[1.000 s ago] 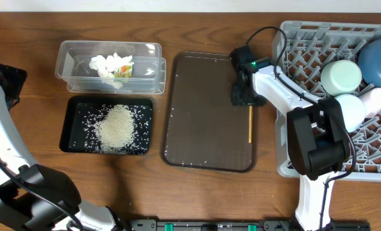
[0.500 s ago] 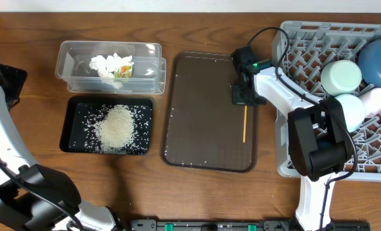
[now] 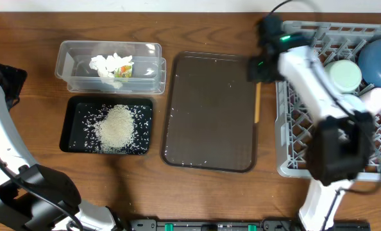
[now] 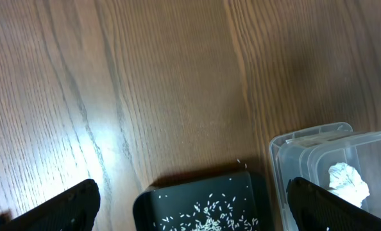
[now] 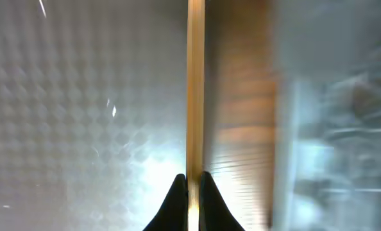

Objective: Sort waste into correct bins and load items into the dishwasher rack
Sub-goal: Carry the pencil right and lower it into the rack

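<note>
My right gripper (image 3: 258,72) (image 5: 190,183) is shut on one end of the thin wooden stick (image 3: 257,102) (image 5: 195,83), which hangs over the right rim of the brown tray (image 3: 203,109), just beside the grey dishwasher rack (image 3: 306,163). In the rack lie the dark blue plate (image 3: 378,59), the mint green bowl (image 3: 343,76) and the pink cup (image 3: 378,97). White tissue (image 3: 110,64) sits in the clear tub (image 3: 68,50). The rice (image 3: 118,126) is heaped in the black tray (image 3: 75,136). My left gripper (image 4: 197,205) is open above the bare table left of that tray.
The brown serving tray (image 5: 81,96) carries a few stray grains. My right arm (image 3: 319,83) stretches over the rack's left half. The left arm (image 3: 1,128) runs along the table's left edge. Bare wooden table (image 4: 145,83) lies beyond the tub (image 4: 319,154).
The right gripper closed on the stick, lifted it off the brown tray and carried it right and back, to the tray's rim by the rack. The left gripper has stayed put.
</note>
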{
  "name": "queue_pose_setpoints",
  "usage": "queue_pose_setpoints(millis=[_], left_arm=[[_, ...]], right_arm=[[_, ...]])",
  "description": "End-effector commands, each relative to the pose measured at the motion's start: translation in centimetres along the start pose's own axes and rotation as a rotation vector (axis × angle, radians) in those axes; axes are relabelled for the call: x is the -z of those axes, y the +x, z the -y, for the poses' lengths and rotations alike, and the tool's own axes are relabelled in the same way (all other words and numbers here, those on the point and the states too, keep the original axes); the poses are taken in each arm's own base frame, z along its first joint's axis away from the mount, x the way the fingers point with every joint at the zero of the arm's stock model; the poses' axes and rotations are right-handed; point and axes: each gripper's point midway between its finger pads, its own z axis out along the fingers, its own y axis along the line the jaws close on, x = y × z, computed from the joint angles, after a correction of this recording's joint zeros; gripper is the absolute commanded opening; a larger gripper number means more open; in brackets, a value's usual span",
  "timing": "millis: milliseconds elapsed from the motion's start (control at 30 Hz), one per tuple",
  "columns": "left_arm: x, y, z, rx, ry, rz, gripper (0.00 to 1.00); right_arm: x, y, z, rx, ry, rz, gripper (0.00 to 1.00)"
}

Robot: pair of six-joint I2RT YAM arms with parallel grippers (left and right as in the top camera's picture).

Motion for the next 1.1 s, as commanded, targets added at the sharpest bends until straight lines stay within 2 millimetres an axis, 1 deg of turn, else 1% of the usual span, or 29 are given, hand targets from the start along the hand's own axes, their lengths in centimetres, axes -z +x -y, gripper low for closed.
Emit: queue_pose_setpoints(millis=[0, 33, 100, 167, 267, 400, 567, 633, 667, 700, 767, 800, 867, 933, 1000, 1067], left_arm=[[-0.2, -0.1, -0.2, 0.0, -0.01, 0.0, 0.95], [-0.2, -0.1, -0.2, 0.0, -0.01, 0.001, 0.95], [-0.2, -0.1, -0.2, 0.0, -0.01, 0.001, 0.95], [-0.2, -0.1, -0.2, 0.0, -0.01, 0.001, 0.95], [-0.2, -0.1, -0.2, 0.0, -0.01, 0.001, 0.95], [-0.2, -0.1, -0.2, 0.0, -0.01, 0.0, 0.95], [-0.2, -0.1, -0.2, 0.0, -0.009, 0.0, 0.95], [-0.2, -0.1, -0.2, 0.0, -0.01, 0.001, 0.95], [-0.2, -0.1, -0.2, 0.0, -0.01, 0.001, 0.95], [-0.2, -0.1, -0.2, 0.0, -0.01, 0.001, 0.95], [-0.2, -0.1, -0.2, 0.0, -0.01, 0.0, 0.95], [-0.2, -0.1, -0.2, 0.0, -0.01, 0.0, 0.95], [-0.2, -0.1, -0.2, 0.0, -0.01, 0.0, 0.95], [-0.2, -0.1, -0.2, 0.0, -0.01, 0.0, 0.95], [-0.2, -0.1, -0.2, 0.0, -0.01, 0.001, 0.95], [-0.2, -0.1, -0.2, -0.001, -0.01, 0.0, 0.95]], right_arm=[[5.2, -3.0, 4.5, -0.012, 0.008, 0.127, 0.01], [5.8, -3.3, 5.8, -0.023, 0.007, 0.14, 0.01], [6.5, -3.7, 7.6, -0.002, -0.024, 0.15, 0.01], [6.6, -3.8, 8.7, 0.035, -0.074, 0.147, 0.01], [6.1, -3.7, 9.8, 0.081, -0.143, 0.134, 0.01], [5.0, -3.7, 9.6, 0.113, -0.199, 0.127, 0.01], [3.2, -3.8, 8.8, 0.128, -0.21, 0.119, 0.03], [2.3, -3.9, 8.5, 0.126, -0.211, 0.11, 0.08], [2.1, -4.0, 8.4, 0.116, -0.21, 0.108, 0.15], [1.7, -4.0, 8.3, 0.103, -0.211, 0.103, 0.25], [1.1, -4.0, 8.4, 0.067, -0.21, 0.095, 0.5], [1.1, -4.1, 8.4, 0.052, -0.211, 0.094, 0.56], [1.1, -4.1, 8.4, 0.029, -0.212, 0.091, 0.59], [1.3, -4.0, 8.4, 0.016, -0.213, 0.09, 0.59], [1.7, -3.7, 8.3, 0.014, -0.213, 0.082, 0.59], [2.2, -3.1, 8.2, -0.004, -0.214, 0.065, 0.56]])
